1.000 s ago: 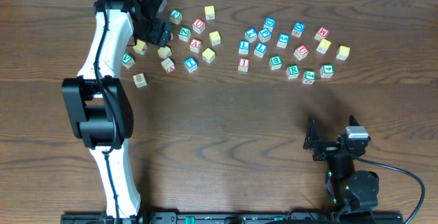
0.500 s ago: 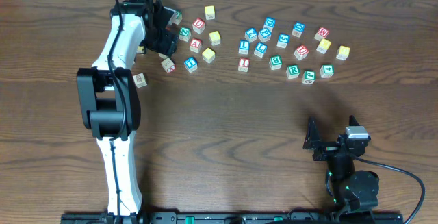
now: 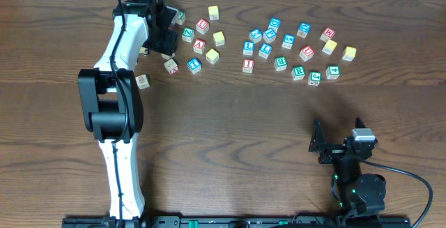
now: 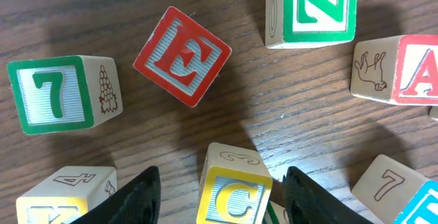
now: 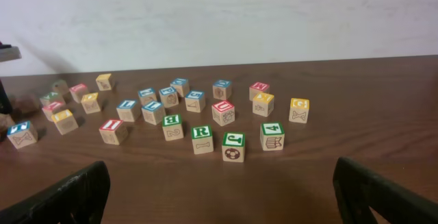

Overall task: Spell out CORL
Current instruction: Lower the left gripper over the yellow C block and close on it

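Observation:
A yellow "C" cube [image 4: 233,195] stands on the table between the black fingers [image 4: 130,200] of my left gripper [image 4: 220,198]. The jaws are open, with a narrow gap on each side of the cube. From overhead the left gripper [image 3: 166,43] hangs low over the left cluster and hides that cube. The green "R" cube [image 3: 298,72] [image 5: 201,139] and a blue "L" cube [image 3: 265,49] sit in the right cluster. Several yellow-topped cubes [image 3: 219,38] lie about, their letters too small to read. My right gripper [image 3: 318,143] [image 5: 222,203] rests wide open and empty near the front right.
Close round the left fingers stand a red "E" cube [image 4: 182,56], a green "7" cube [image 4: 55,92], a green "N" cube [image 4: 315,10], a red "A" cube [image 4: 410,70] and a yellow cube [image 4: 58,196]. A lone cube [image 3: 143,81] sits beside the left arm.
The left arm lowered its gripper over the left cluster of cubes, then stayed there. The right arm has not moved.

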You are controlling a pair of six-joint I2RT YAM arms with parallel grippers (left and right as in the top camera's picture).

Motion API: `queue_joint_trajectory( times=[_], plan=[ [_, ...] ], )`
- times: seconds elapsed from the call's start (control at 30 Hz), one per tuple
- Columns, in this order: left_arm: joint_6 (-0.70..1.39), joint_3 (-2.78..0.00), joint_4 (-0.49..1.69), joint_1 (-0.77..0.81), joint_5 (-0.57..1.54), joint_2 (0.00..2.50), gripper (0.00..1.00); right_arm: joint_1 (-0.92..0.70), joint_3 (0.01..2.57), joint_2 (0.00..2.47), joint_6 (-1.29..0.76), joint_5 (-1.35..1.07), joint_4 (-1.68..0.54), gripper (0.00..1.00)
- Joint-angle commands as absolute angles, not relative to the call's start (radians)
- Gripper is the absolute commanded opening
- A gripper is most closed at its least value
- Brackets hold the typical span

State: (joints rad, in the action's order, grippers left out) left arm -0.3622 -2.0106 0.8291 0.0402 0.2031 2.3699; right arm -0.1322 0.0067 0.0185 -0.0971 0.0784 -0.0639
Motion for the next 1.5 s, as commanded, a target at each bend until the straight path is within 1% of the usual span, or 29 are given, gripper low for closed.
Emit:
queue_joint_trajectory(
  times=[0.0, 0.37, 0.5, 0.73, 0.77, 0.87, 1.03, 1.07, 1.17, 1.33, 1.47],
  plan=[
    [-0.342, -1.995, 0.828, 0.037, 0.191, 2.391, 0.56, -0.127, 0.006, 0.018, -0.088, 0.076, -0.068, 0.99],
    [-0.335, -1.98, 0.828, 0.037, 0.191, 2.391, 0.54, -0.127, 0.006, 0.018, -0.088, 0.076, -0.068, 0.99],
    [-0.335, -1.967, 0.827, 0.04, 0.191, 2.391, 0.5, -0.127, 0.006, 0.018, -0.088, 0.076, -0.068, 0.99],
    [-0.335, -1.938, 0.804, 0.05, 0.191, 2.391, 0.49, -0.127, 0.006, 0.018, -0.088, 0.076, -0.068, 0.99],
    [-0.33, -1.938, 0.802, 0.05, 0.191, 2.391, 0.46, -0.127, 0.006, 0.018, -0.088, 0.076, -0.068, 0.99],
    [-0.293, -1.938, 0.797, 0.05, 0.19, 2.391, 0.45, -0.127, 0.006, 0.018, -0.088, 0.076, -0.068, 0.99],
    [-0.208, -1.938, 0.794, 0.05, 0.19, 2.391, 0.32, -0.127, 0.006, 0.018, -0.088, 0.076, -0.068, 0.99],
    [-0.185, -1.938, 0.793, 0.05, 0.19, 2.391, 0.27, -0.127, 0.006, 0.018, -0.088, 0.076, -0.068, 0.99],
    [-0.116, -1.938, 0.786, 0.05, 0.19, 2.391, 0.22, -0.127, 0.006, 0.018, -0.088, 0.076, -0.068, 0.99],
    [-0.007, -1.938, 0.774, 0.05, 0.19, 2.391, 0.2, -0.127, 0.006, 0.018, -0.088, 0.076, -0.068, 0.99],
    [0.018, -1.94, 0.772, 0.05, 0.19, 2.389, 0.19, -0.127, 0.006, 0.018, -0.088, 0.076, -0.068, 0.99]
  ],
)
